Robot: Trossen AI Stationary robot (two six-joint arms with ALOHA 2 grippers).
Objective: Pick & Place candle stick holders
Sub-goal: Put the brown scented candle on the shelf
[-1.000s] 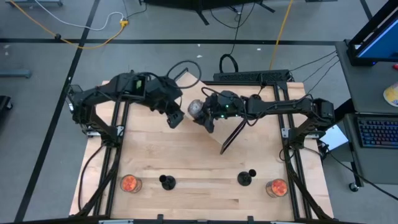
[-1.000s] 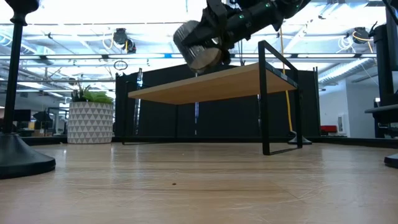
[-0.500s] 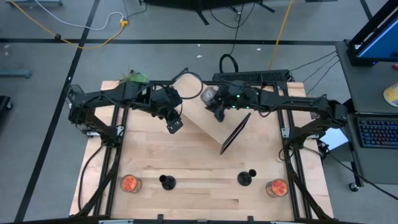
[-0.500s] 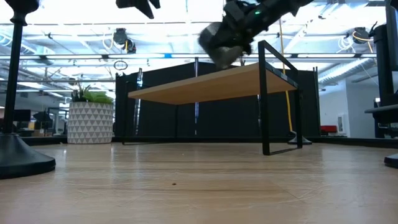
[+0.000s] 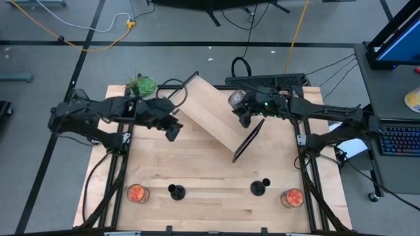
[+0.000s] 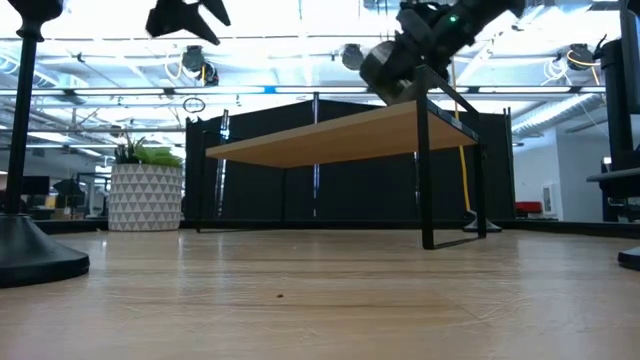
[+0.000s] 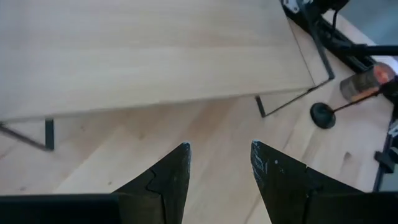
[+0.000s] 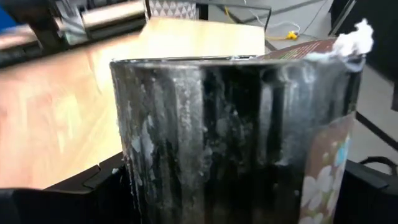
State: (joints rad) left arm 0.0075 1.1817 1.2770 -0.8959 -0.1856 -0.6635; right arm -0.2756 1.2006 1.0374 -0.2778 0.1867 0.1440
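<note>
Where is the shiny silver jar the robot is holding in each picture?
High view: silver jar at the right pincer, above the small wooden shelf.
Low view: jar upper right, over the shelf.
Left wrist view: not in it.
Right wrist view: jar fills the picture.
Shared landmark: the shelf.

Black candle stick holders [image 5: 176, 192], pale wood table [image 5: 197, 170], orange jars [image 5: 136, 193], silvery-grey can [image 8: 236, 143]

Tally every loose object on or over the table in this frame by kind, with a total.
Black candle stick holders: 2
Orange-filled jars: 2
Grey jar held by right gripper: 1
Small wooden shelf: 1
Potted plant: 1
Total: 7
</note>
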